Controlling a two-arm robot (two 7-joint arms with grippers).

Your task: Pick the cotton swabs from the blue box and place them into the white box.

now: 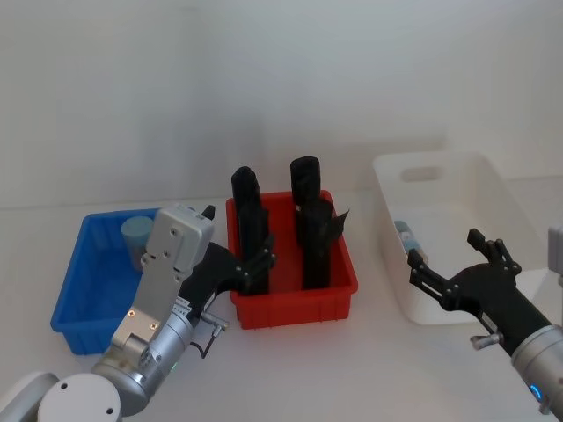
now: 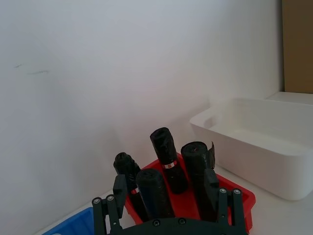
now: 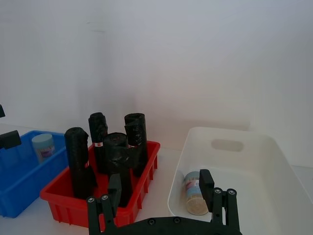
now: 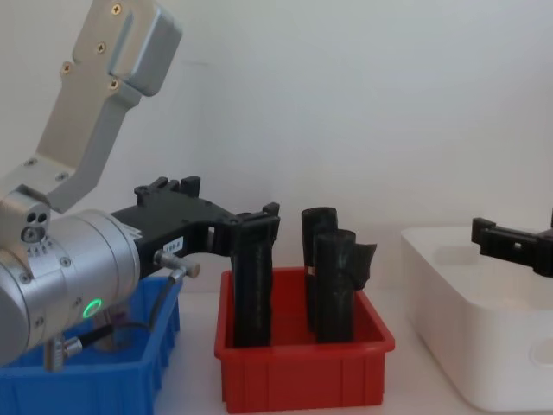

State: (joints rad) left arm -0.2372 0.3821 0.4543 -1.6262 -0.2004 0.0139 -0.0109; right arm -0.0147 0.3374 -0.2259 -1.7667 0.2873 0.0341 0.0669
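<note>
One jar of cotton swabs stands upright in the blue box, toward its far end, with its pale lid up and its long axis vertical. A second jar of cotton swabs lies on its side inside the white box, close against the wall that faces the red bin. The red bin sits between the two boxes on the white table. It holds four black rolls, all standing on end and rising well above its rim. The left gripper reaches over the front corner of the red bin nearest the blue box. Its fingers are spread wide with nothing between them, and the tips are level with the top of the nearest roll. I cannot tell whether they touch that roll. The right gripper hangs at the near side of the white box, above the rim, with its fingers likewise splayed apart and empty, the jar lying just beyond them.
</note>
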